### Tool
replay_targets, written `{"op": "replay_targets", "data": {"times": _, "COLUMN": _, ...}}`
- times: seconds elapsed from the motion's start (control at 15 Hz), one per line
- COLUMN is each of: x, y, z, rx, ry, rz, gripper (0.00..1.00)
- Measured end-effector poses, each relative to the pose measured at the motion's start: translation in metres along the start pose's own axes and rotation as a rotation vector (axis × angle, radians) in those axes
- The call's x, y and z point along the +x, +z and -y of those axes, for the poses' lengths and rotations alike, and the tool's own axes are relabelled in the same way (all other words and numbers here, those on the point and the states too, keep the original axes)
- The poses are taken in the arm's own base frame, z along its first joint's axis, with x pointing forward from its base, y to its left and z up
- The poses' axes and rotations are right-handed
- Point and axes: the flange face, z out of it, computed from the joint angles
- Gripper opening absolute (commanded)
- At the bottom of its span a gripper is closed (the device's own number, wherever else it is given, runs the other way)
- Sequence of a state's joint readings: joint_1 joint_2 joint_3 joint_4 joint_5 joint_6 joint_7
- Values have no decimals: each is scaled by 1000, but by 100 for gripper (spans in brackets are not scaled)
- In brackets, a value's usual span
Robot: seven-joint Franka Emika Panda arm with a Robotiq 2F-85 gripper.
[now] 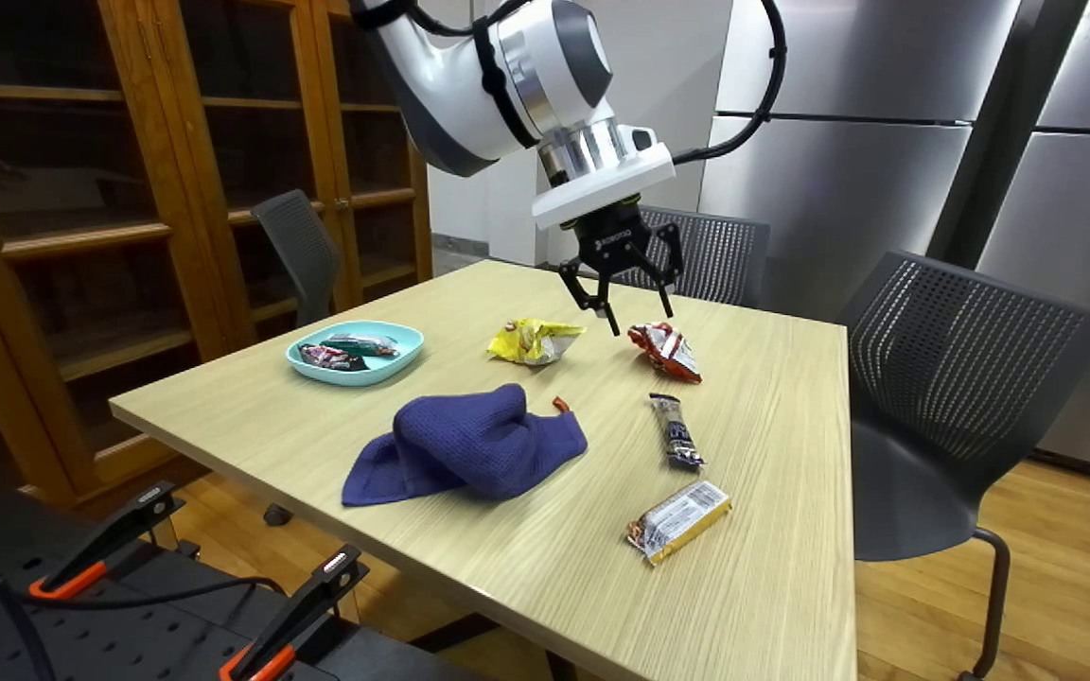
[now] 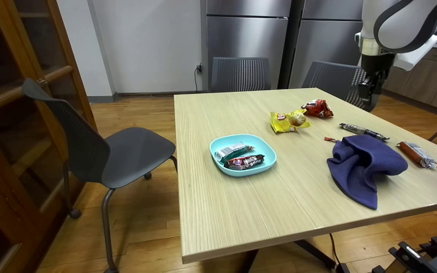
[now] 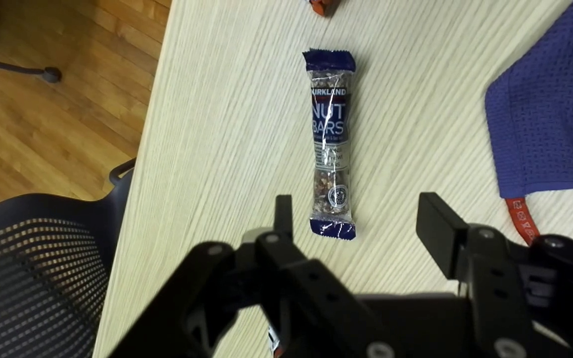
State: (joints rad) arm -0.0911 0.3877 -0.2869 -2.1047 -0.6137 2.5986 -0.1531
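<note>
My gripper (image 1: 641, 322) hangs above the table with its jaws apart and nothing between them. In the wrist view the gripper (image 3: 354, 214) has a nut bar (image 3: 331, 134) in dark blue and clear wrapping below and ahead, its near end showing between the fingers. That nut bar (image 1: 676, 430) lies flat on the table, apart from the gripper. A crumpled red packet (image 1: 666, 350) lies nearby, with a yellow packet (image 1: 533, 340) to one side. A purple-blue cloth (image 3: 555, 109) with a red tag is at the right of the wrist view.
A light blue plate (image 2: 243, 173) holds two wrapped bars, one green (image 2: 231, 151) and one dark (image 2: 244, 162). A gold-brown wrapped bar (image 1: 679, 520) lies near the table's side edge. Grey chairs (image 1: 933, 426) stand around the wooden table (image 1: 772, 605).
</note>
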Motion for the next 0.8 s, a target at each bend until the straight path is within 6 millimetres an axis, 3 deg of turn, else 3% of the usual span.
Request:
{"op": "replay_targets", "data": {"times": 0.33, "x": 0, "y": 1, "z": 1, "rx": 1, "ry": -1, "rz": 1, "gripper": 67}}
{"op": "replay_targets", "data": {"times": 0.4, "x": 0, "y": 1, "z": 1, "rx": 1, "ry": -1, "rz": 1, "gripper": 92}}
{"op": "replay_targets", "data": {"times": 0.6, "x": 0, "y": 3, "z": 2, "rx": 14, "ry": -9, "rz": 1, "gripper": 100}}
{"op": "replay_targets", "data": {"times": 0.8, "x": 1, "y": 15, "z": 3, "rx": 119, "ry": -35, "rz": -18, "gripper": 100}}
